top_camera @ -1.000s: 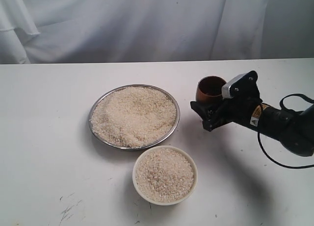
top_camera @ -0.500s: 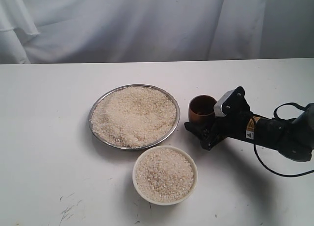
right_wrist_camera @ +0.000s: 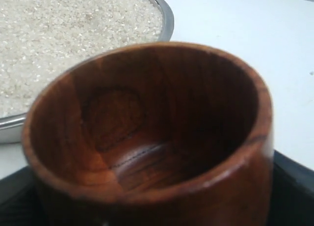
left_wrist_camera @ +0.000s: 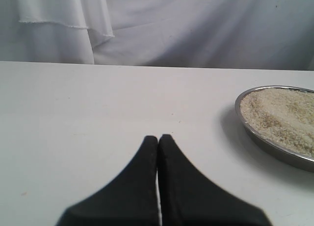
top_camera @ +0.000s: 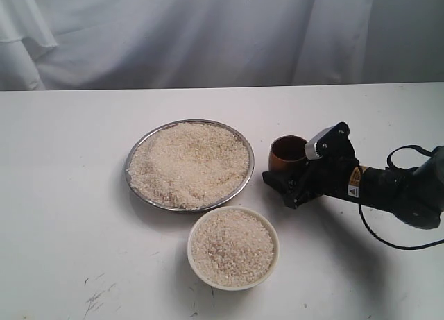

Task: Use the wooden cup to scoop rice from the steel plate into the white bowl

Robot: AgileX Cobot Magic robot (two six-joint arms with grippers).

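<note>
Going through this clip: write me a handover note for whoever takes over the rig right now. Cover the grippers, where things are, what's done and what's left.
Left gripper: shut, empty, over bare table, with the steel plate off to one side.
Right gripper: holding the wooden cup, which is upright and empty, low and just right of the plate.
Rice: heaped on the plate. The white bowl, in front of the plate, already holds plenty.
Done: cup in hand, bowl has rice.
Left: let go of the cup and back the gripper away.
</note>
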